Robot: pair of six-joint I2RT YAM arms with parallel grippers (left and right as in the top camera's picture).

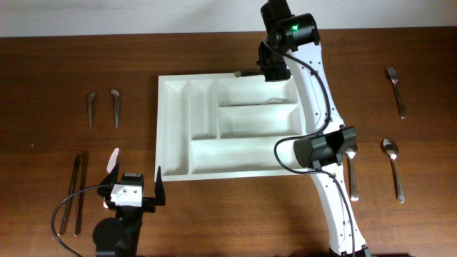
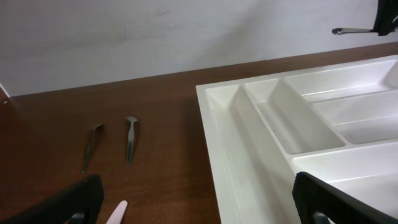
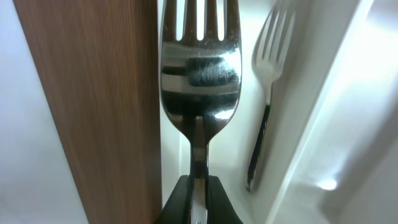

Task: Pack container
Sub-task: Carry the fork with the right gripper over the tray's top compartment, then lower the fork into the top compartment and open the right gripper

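Observation:
The container (image 1: 175, 128) is a large white compartment tray in the middle of the table, also seen at the right of the left wrist view (image 2: 249, 155). My right gripper (image 1: 273, 71) hangs over its far edge, shut (image 3: 199, 200) on the handle of a steel fork (image 3: 200, 68) whose handle end sticks out to the left (image 1: 245, 73). Another fork (image 3: 266, 99) lies in the compartment below it. Off the tray's front left corner, my left gripper (image 1: 136, 177) stands open (image 2: 199, 211) over bare wood, holding nothing.
Two small spoons (image 1: 91, 107) (image 1: 115, 106) lie left of the tray, with long thin utensils (image 1: 77, 193) nearer the front. A pale white piece (image 1: 113, 160) lies by my left gripper. Right of the tray are a fork (image 1: 396, 91), a spoon (image 1: 391, 168) and one more utensil (image 1: 351, 175).

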